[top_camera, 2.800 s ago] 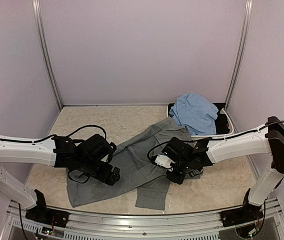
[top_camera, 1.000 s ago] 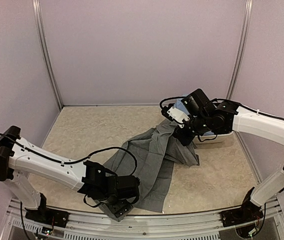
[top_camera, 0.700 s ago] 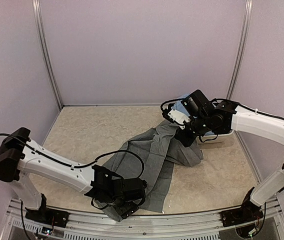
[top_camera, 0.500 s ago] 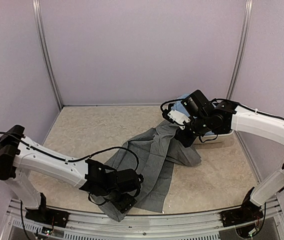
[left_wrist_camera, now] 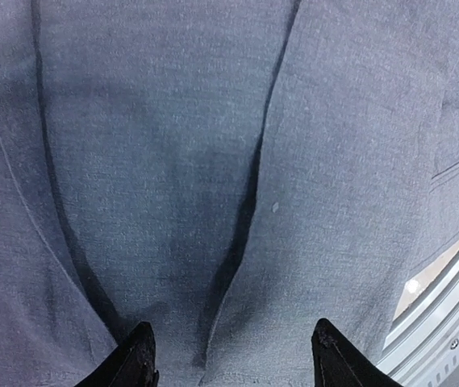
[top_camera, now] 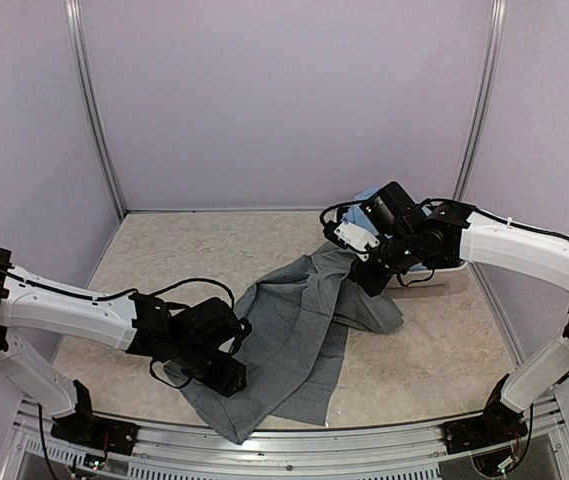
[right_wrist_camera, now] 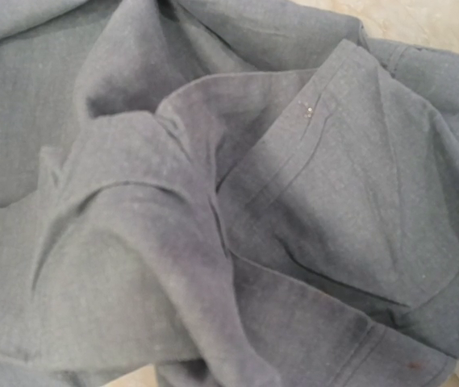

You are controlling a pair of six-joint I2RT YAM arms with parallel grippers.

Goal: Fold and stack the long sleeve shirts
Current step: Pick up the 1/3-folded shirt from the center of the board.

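The slate grey long sleeve shirt (top_camera: 294,330) lies stretched across the table from the back right toward the near edge. Its far end is lifted by my right gripper (top_camera: 369,274), which is shut on the cloth; its fingers are hidden in the right wrist view, where grey folds (right_wrist_camera: 213,201) fill the frame. My left gripper (top_camera: 226,378) hovers over the shirt's near left part. In the left wrist view it (left_wrist_camera: 233,359) is open, with a fold ridge of grey cloth (left_wrist_camera: 173,161) running between the fingertips (left_wrist_camera: 140,355). A bit of the light blue shirt (top_camera: 364,205) shows behind the right arm.
The white basin (top_camera: 442,272) stands at the back right, mostly hidden by the right arm. A metal rail (top_camera: 294,445) runs along the near table edge, close to the shirt's hem, and shows at the right of the left wrist view (left_wrist_camera: 447,322). Walls enclose three sides.
My left arm has swung from the shirt's near hem leftward and back over its left part, its jaws narrowing. The right gripper has held the lifted end almost still.
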